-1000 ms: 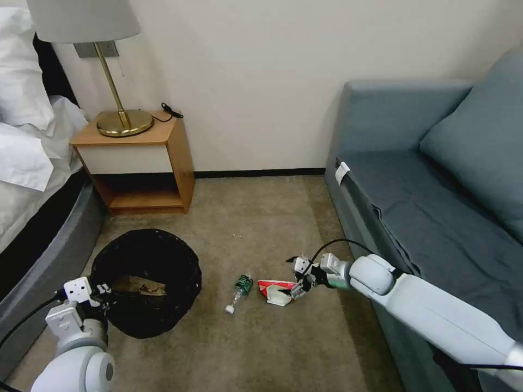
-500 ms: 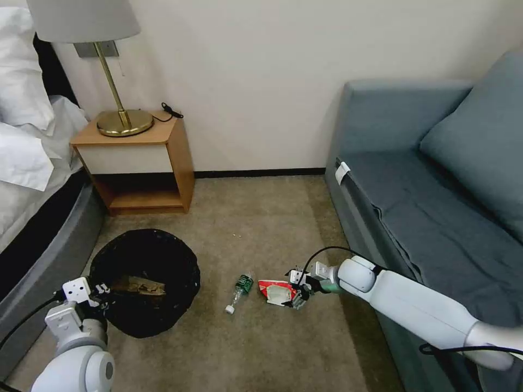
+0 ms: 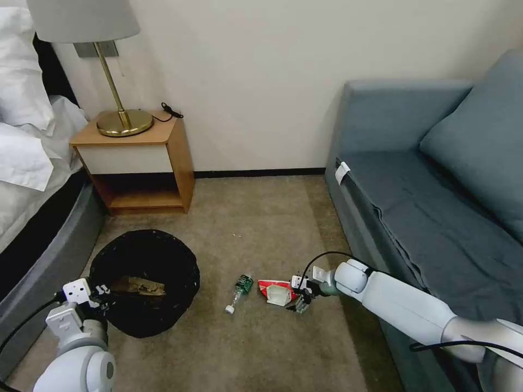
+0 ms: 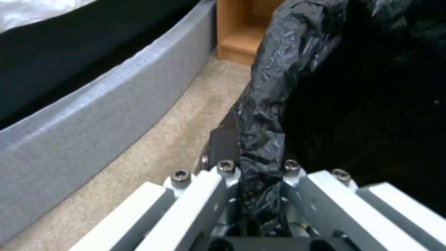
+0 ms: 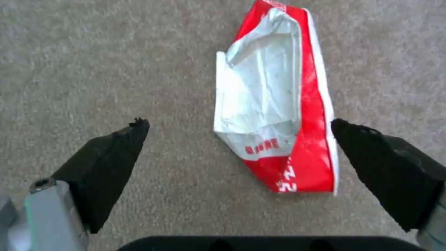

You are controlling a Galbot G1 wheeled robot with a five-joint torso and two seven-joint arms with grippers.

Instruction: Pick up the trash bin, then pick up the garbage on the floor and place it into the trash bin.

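- Presently, the trash bin [image 3: 144,283] sits on the carpet at roughly eight o'clock in the head view, with a gold-brown wrapper [image 3: 139,285] lying inside it; judged from this, part of the garbage is already binned.
- Two pieces remain on the floor: a clear bottle [image 3: 238,291] with a green label, near six o'clock, and the red-and-white packet [image 3: 277,292] just beside it toward three o'clock.
- Left gripper [image 4: 253,181]: clenched on a fold of the bin's black liner [image 4: 264,104] at the rim, low at seven o'clock of the head view, beside the grey bed base [image 4: 93,115].
- Right gripper [image 5: 239,153]: fingers spread wide, one black fingertip [image 5: 116,150] on each side of the packet, hovering just above the carpet and not yet touching it.
- Right arm: reaching in low from four o'clock, along the front of the blue sofa [image 3: 436,190], wrist angled downward.
- Judged stage: approach to grasp the packet; the bottle is left for afterward.
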